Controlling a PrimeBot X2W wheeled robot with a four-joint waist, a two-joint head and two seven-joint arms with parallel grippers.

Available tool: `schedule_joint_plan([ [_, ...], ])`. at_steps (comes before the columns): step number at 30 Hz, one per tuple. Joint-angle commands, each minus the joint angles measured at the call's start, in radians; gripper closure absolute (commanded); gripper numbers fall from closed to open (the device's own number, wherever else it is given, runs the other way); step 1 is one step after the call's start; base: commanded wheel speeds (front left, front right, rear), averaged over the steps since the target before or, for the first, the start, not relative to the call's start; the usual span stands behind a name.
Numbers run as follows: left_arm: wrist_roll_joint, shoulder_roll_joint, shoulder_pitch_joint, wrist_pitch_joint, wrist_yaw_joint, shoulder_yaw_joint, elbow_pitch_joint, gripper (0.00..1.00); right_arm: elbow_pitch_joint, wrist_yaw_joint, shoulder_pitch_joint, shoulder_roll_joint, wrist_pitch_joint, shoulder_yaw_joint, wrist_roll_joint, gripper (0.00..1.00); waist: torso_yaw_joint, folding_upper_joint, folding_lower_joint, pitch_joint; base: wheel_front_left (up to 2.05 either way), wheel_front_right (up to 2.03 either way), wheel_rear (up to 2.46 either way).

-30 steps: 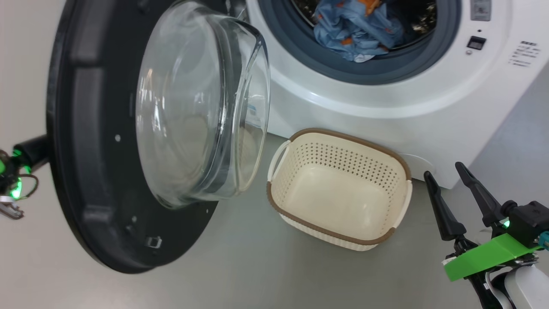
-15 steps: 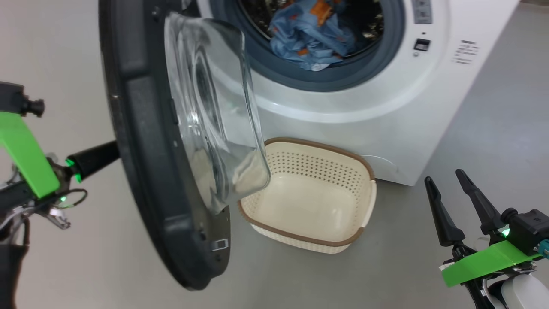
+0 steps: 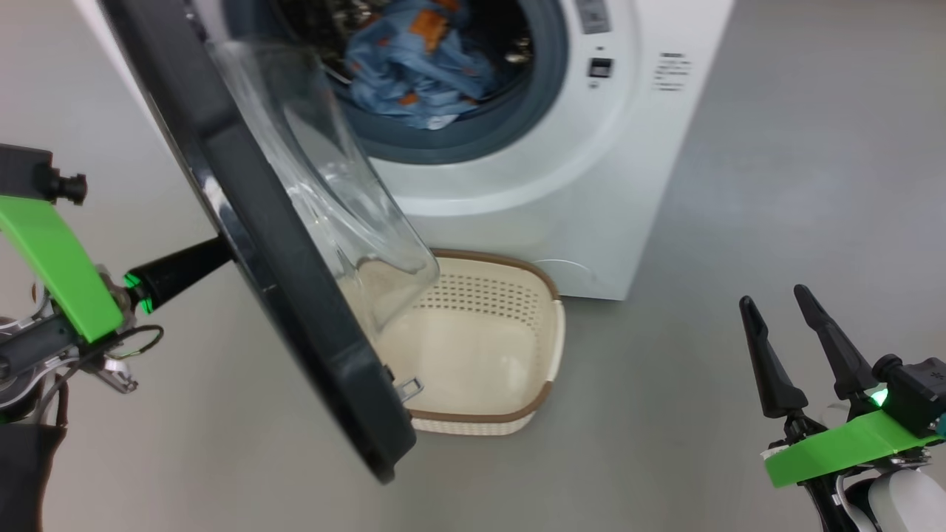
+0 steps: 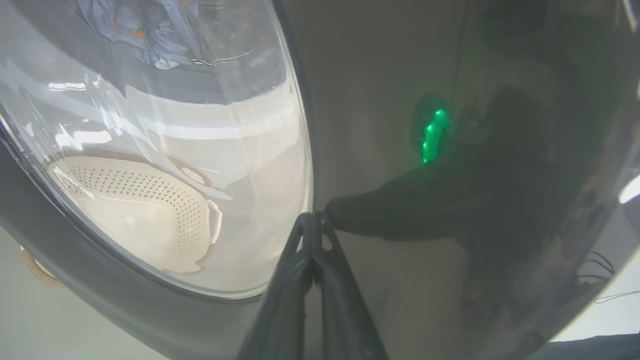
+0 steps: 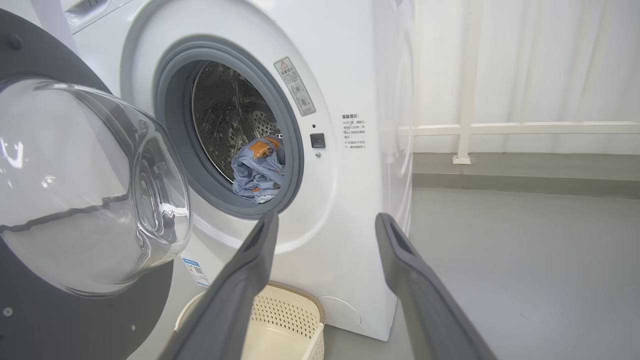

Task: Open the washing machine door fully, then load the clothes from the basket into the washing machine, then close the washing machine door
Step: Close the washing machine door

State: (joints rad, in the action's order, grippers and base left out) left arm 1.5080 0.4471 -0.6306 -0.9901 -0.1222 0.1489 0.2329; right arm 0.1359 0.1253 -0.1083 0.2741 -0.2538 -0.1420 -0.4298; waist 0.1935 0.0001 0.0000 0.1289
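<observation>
We judge the task to be in its last step. The basket [image 3: 480,295] stands empty on the floor [image 3: 739,185], just beside the foot of the washing machine [image 3: 584,192]. It is well away from the floor's far edge under the curtain [image 5: 525,65] that the right wrist view shows. The clothes [image 3: 414,74] lie inside the steel drum as a crumpled blue heap with orange patches and a little pale cloth at its lower edge. Nothing hangs over the grey gasket, so we take the loading as done.

What is left is the closing. The washing machine door [image 3: 292,295] stands partway out from the machine, neither flat open nor latched. In the head view its lower rim crosses in front of the basket's left side.

The left gripper [image 4: 313,220] has its jaws pressed together on nothing. Their tips are set against the glossy outer face of the door, just beside the glass, which reads to us as a push towards shut. The right gripper [image 3: 772,295] hangs over the floor with its jaws wide and empty, well apart from the basket and the machine.

By our count:
- one washing machine
- one door
- one basket
- one heap of clothes; we cannot tell how many garments it holds, because the folds hide their edges
- two grippers, neither holding anything
</observation>
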Motion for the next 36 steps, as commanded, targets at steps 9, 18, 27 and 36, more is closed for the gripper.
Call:
schedule_joint_plan([
  [9,-0.044,0.014,-0.066,0.048,-0.004,-0.030,-0.002,1.00,-0.032,0.005,0.007,-0.010,-0.008,0.004,0.014,0.00,-0.163,-0.0001,0.0000,0.015,0.00,0.00,0.00],
  [18,-0.069,0.002,-0.094,0.085,-0.005,-0.030,0.031,1.00,-0.034,0.005,0.006,-0.021,-0.008,0.014,0.015,0.00,-0.235,-0.0001,0.0000,0.025,0.00,0.00,0.00],
  [27,-0.081,0.001,-0.078,0.119,-0.008,-0.031,0.055,1.00,-0.032,0.005,0.008,-0.023,-0.008,0.024,0.018,0.00,-0.231,-0.0001,0.0000,0.014,0.00,0.00,0.00],
  [36,-0.094,0.012,0.047,0.209,-0.008,-0.050,0.059,0.69,-0.029,0.005,0.013,-0.024,-0.008,0.017,0.017,0.00,-0.199,-0.0001,0.0000,-0.014,0.00,0.00,0.00],
])
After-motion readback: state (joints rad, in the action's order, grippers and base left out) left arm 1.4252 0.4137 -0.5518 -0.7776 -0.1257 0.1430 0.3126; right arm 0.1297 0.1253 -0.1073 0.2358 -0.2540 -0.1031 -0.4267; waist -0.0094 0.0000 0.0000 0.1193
